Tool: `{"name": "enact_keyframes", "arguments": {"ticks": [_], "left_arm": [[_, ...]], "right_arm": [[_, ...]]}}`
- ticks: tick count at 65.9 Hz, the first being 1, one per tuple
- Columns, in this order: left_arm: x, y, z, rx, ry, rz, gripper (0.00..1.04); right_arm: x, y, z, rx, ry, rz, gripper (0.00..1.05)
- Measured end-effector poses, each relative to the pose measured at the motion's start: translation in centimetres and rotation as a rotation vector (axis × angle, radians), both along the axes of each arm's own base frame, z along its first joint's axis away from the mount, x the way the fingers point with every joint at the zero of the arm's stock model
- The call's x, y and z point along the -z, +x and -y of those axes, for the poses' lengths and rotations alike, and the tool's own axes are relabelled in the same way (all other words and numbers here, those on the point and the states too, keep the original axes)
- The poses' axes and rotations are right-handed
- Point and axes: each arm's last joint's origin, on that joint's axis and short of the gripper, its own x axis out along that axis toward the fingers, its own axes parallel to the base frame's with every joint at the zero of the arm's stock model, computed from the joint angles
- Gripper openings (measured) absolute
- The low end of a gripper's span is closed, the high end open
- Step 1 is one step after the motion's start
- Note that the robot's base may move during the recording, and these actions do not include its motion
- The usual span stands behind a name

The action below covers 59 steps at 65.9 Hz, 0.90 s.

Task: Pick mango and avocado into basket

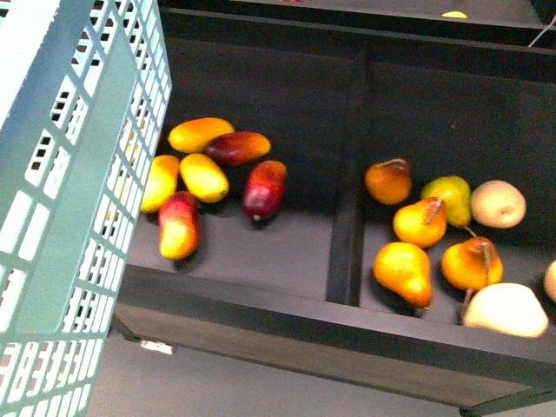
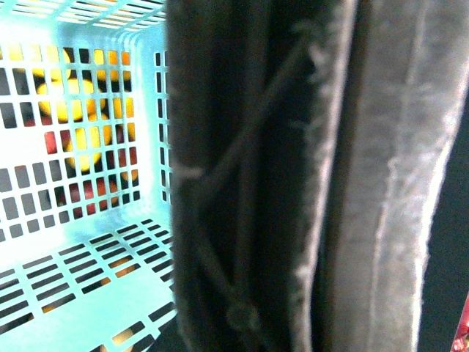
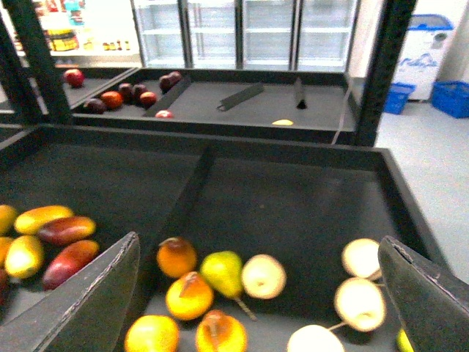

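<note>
One orange-yellow mango (smooth, elongated) near teal basket

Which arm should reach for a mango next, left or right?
Right. Its fingers stand open and empty above the shelf, with a mango in its view. The left wrist view is filled by the basket and its handle, so that arm seems occupied.

Black produce bins w/ dividers, glass-door fridges at back, blue crates on pale floor
</note>
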Motion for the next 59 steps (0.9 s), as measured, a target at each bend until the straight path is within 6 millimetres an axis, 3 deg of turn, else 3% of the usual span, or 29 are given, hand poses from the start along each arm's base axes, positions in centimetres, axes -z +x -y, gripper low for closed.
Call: {"name": "enact_keyframes", "arguments": {"ticks": [59], "left_arm": [[0.02, 0.00, 0.00, 0.001, -0.003, -0.001, 0.14]], "right_arm": [[0.00, 0.00, 0.00, 0.002, 0.000, 0.000, 0.96]]}}
